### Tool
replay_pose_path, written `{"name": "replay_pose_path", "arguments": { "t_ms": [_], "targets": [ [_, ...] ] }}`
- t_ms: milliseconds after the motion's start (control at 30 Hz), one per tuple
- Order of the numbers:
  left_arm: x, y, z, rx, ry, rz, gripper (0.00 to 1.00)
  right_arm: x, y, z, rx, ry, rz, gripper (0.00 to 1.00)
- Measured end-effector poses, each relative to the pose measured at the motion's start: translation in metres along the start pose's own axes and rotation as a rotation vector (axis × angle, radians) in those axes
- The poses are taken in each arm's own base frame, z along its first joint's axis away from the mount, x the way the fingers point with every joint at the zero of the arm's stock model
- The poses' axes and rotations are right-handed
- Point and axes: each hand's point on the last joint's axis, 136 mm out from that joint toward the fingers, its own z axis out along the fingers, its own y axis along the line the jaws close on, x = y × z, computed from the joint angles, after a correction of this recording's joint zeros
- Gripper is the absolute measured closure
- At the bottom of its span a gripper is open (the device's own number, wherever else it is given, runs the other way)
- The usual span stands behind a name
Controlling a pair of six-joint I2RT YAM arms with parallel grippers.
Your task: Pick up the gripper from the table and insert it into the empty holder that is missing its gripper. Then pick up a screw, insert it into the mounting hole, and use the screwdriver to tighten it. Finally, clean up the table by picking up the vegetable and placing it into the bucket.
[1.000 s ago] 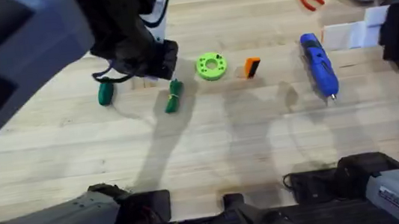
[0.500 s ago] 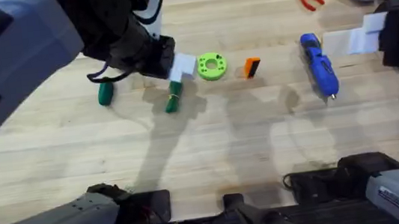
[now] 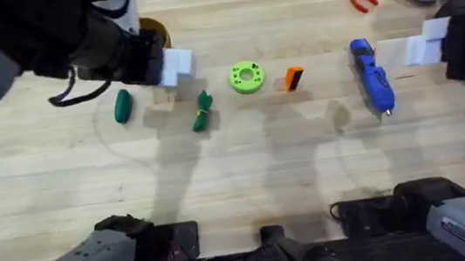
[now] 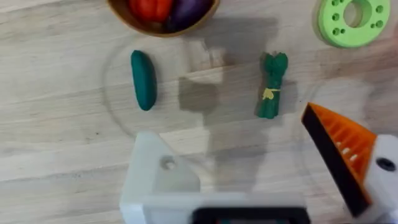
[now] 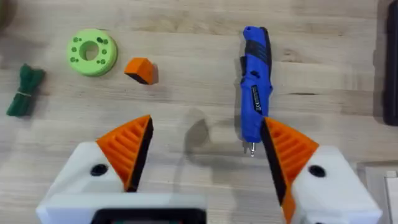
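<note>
The loose orange gripper (image 3: 294, 79) lies mid-table toward the far edge, between the green disc (image 3: 247, 77) and the screwdriver (image 3: 372, 74). It looks light, rigid and slick, best pinched across its flat sides. Both the left gripper (image 4: 261, 186) and right gripper (image 5: 205, 155) hang spread wide, holding nothing.

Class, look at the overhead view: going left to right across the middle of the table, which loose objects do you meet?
Green cucumber-shaped vegetable → leafy green bundle vegetable → green ring with holes → orange gripper finger → blue screwdriver.
</note>
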Motion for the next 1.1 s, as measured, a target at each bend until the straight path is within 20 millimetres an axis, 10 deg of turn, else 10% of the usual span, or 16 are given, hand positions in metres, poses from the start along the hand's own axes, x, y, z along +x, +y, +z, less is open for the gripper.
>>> {"name": "replay_pose_path", "arguments": {
  "t_ms": [367,667,1100],
  "targets": [
    [0.012,0.024,-0.027,-0.017,-0.113,-0.08,0.016,0.0,0.0,0.0,0.0,0.0,0.0,0.007],
    [-0.015,0.029,-0.082,0.0,-0.408,-0.109,0.016,0.0,0.0,0.0,0.0,0.0,0.0,0.007],
    [-0.042,0.029,-0.097,0.009,-0.535,-0.117,0.015,0.0,0.0,0.0,0.0,0.0,0.0,0.008]
  ]
}}
